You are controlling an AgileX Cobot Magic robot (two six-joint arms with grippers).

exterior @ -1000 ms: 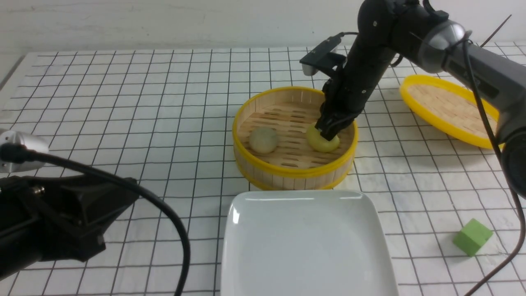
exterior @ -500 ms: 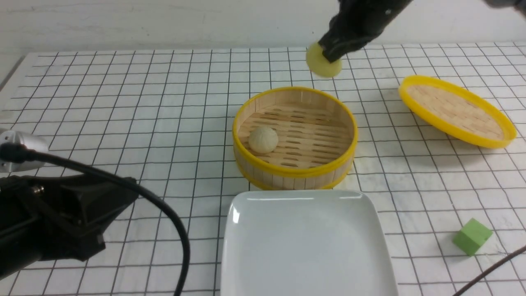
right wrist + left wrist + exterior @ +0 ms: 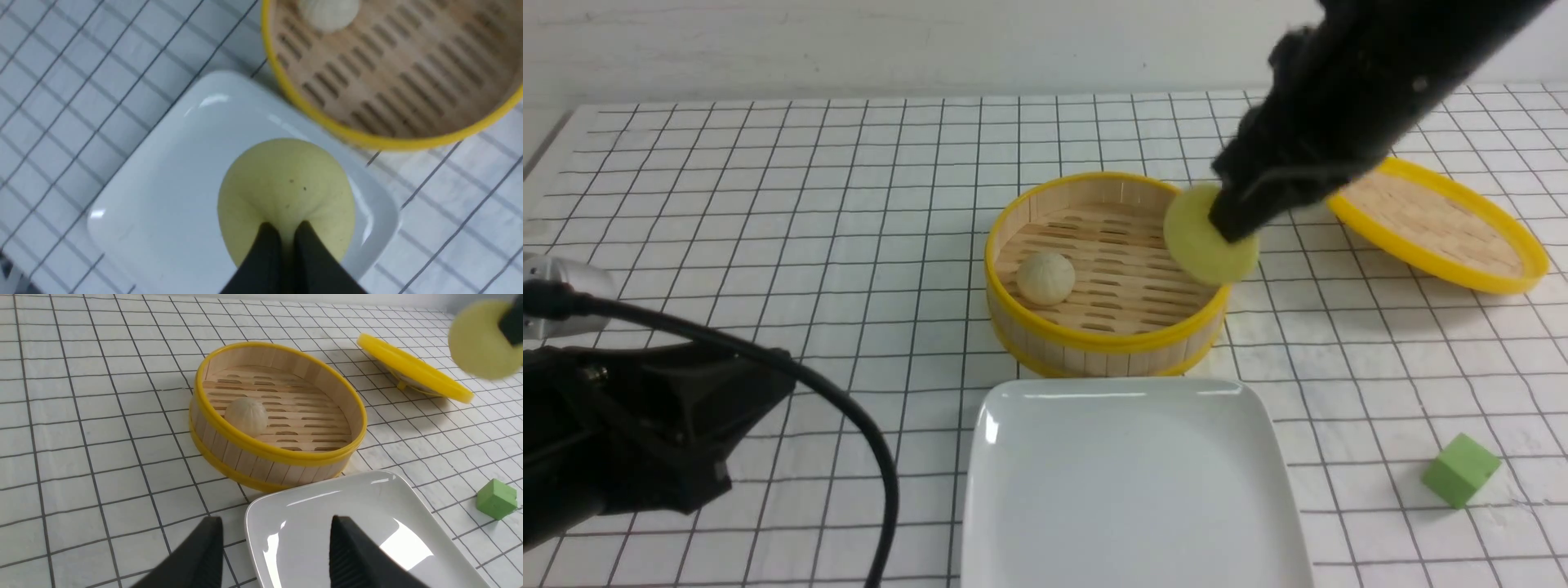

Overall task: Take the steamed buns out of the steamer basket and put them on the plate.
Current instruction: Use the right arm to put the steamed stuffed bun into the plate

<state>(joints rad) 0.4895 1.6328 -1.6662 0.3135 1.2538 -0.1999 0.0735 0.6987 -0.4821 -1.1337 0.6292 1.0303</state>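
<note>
My right gripper (image 3: 1232,224) is shut on the yellow bun (image 3: 1205,237), pinching its soft top and holding it in the air. In the right wrist view the yellow bun (image 3: 286,196) hangs over the white plate (image 3: 163,192). The pale beige bun (image 3: 1046,278) lies on the slatted floor of the steamer basket (image 3: 1107,335), on its left side. The plate (image 3: 1131,490) sits just in front of the basket. My left gripper (image 3: 276,531) stands open with nothing between its fingers, held well above the table to the left of the plate.
The shallow woven lid (image 3: 1433,216) with a yellow rim leans tilted at the back right. A green cube (image 3: 1460,469) lies right of the plate. A black cable (image 3: 849,425) loops from my left arm at the front left. The table has a white grid cloth.
The right gripper lifted the yellow bun out of the basket, rose high, then came forward and down toward the plate. The left arm has not moved.
</note>
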